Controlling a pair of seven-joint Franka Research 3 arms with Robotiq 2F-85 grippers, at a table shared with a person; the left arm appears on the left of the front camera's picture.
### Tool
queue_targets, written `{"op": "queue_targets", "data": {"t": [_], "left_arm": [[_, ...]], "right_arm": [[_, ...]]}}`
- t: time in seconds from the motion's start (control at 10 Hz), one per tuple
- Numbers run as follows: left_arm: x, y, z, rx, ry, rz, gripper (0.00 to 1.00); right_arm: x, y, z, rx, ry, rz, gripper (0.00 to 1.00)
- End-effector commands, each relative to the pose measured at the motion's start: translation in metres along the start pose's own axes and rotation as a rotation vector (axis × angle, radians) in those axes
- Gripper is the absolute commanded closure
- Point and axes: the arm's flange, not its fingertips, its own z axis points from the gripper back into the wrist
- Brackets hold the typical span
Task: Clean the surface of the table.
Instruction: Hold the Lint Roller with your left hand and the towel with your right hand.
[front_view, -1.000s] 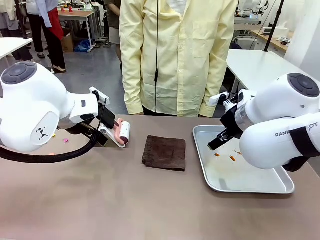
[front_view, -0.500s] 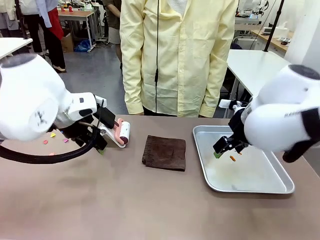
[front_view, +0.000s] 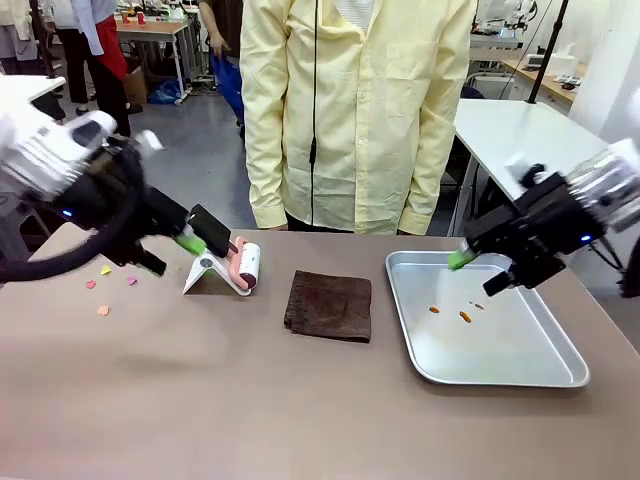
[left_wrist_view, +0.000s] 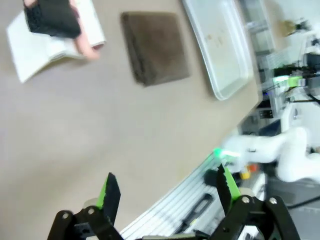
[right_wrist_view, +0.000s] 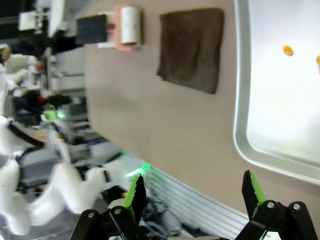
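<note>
Left gripper (front_view: 172, 251): black fingers, green pads, jaws spread wide, nothing between them. It hangs above the left part of the wide matte taupe table (front_view: 250, 410), which also spreads out beyond the open jaws in the left wrist view. Small coloured scraps (front_view: 103, 310) lie on the tabletop below and outboard of these jaws. Just beside the upper fingertip stands a white folded stand (front_view: 205, 272) carrying a pink-handled white lint roller (front_view: 246, 266). Between the two pairs of jaws a folded dark-brown cloth (front_view: 328, 305) lies flat on the table. Right gripper (front_view: 476, 271): jaws equally wide, empty, over the near-cloth end of a shiny rectangular metal tray (front_view: 500, 378). A few small orange bits (front_view: 465, 316) sit on the tray floor just under these jaws. A person in a pale yellow coat (front_view: 350, 120) stands at the far edge, behind the cloth.
</note>
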Motion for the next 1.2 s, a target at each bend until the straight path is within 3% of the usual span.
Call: {"op": "queue_targets", "data": {"t": [0.0, 0.3, 0.6, 0.8, 1.1], "left_arm": [[-0.01, 0.044, 0.033, -0.144, -0.094, 0.084, 0.0], [-0.042, 0.108, 0.098, -0.236, -0.304, 0.222, 0.0], [-0.073, 0.143, 0.123, -0.259, -0.495, 0.373, 0.0], [-0.112, 0.167, 0.123, -0.251, -0.613, 0.502, 0.0], [-0.13, 0.197, 0.114, -0.233, -0.653, 0.66, 0.0]], "right_arm": [[-0.026, -0.055, 0.014, 0.158, -0.059, -0.102, 0.0], [-0.05, -0.135, 0.043, 0.36, -0.087, -0.267, 0.0], [-0.088, -0.203, 0.073, 0.511, -0.338, -0.394, 0.0], [-0.107, -0.232, 0.088, 0.539, -0.415, -0.437, 0.0], [-0.117, -0.249, 0.094, 0.546, -0.462, -0.477, 0.0]]}}
